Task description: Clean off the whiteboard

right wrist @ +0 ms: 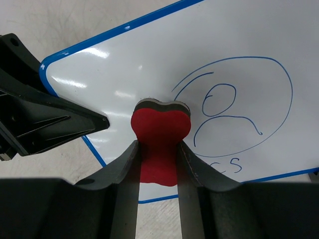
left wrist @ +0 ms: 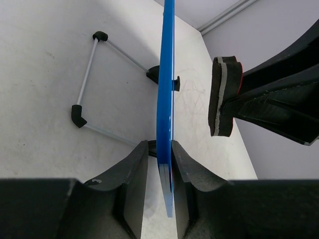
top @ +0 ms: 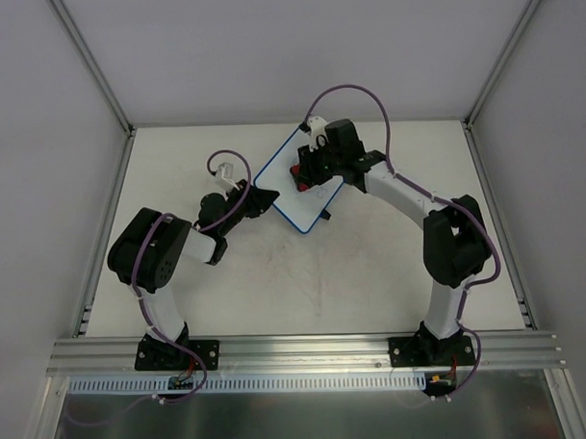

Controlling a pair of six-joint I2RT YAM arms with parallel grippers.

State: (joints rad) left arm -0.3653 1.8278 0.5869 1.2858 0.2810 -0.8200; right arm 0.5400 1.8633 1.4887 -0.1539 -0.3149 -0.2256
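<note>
The only writing is on the whiteboard (right wrist: 124,64), made by hand in blue marker and seen in the right wrist view. At the lower right of the frame stand two letters that read like "CS". The jaws of the right gripper (right wrist: 159,144), closed on the red eraser (right wrist: 160,127), may hide more to the left of them. Above the letters is a big oval with a small loop inside, which is no clear sign. In the top view the marks are too small to read.

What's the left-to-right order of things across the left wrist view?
wire frame → whiteboard, seen edge-on → red eraser → right gripper holding it. The left gripper, clamped on the whiteboard, overlaps it, so it's omitted.
</note>
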